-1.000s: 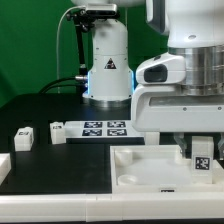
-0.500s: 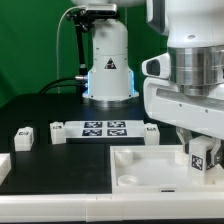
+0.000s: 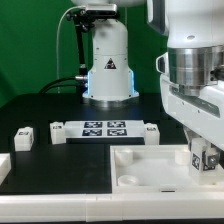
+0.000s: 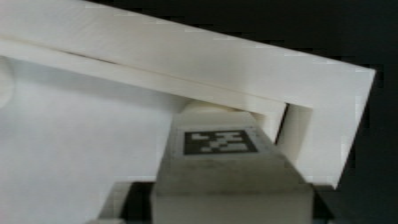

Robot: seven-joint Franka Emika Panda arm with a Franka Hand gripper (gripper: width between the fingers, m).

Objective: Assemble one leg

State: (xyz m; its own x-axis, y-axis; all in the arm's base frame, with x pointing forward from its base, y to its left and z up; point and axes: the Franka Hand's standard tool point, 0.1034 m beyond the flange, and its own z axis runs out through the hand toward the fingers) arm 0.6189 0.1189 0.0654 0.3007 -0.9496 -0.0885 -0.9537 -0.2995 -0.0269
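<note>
Fingers of the gripper are closed on the leg, clamping its two opposite side faces; the marker face shows between them in the wrist view. Position: the leg sits at the tray's right end in the exterior view, inside the recess and close against the corner walls. Whether its lower end already touches the tray floor cannot be determined.

Handling assessment: the leg appears to be a small rigid plastic block, light, not fragile. Its smooth faces are judged somewhat slippery, so a firm pinch across the flat sides, as now applied, is the sound hold. Gripping low on the block would foul the tray wall; a hold on the upper part is preferable.

Change from the earlier frames: the wrist has rotated. The marker on the leg, previously facing the camera squarely, is now turned away to the exterior view's left. The leg has otherwise stayed in place.

Unchanged items: the marker board lies on the dark surface behind the tray, and two small white parts rest at the far left, well apart from the gripper.
</note>
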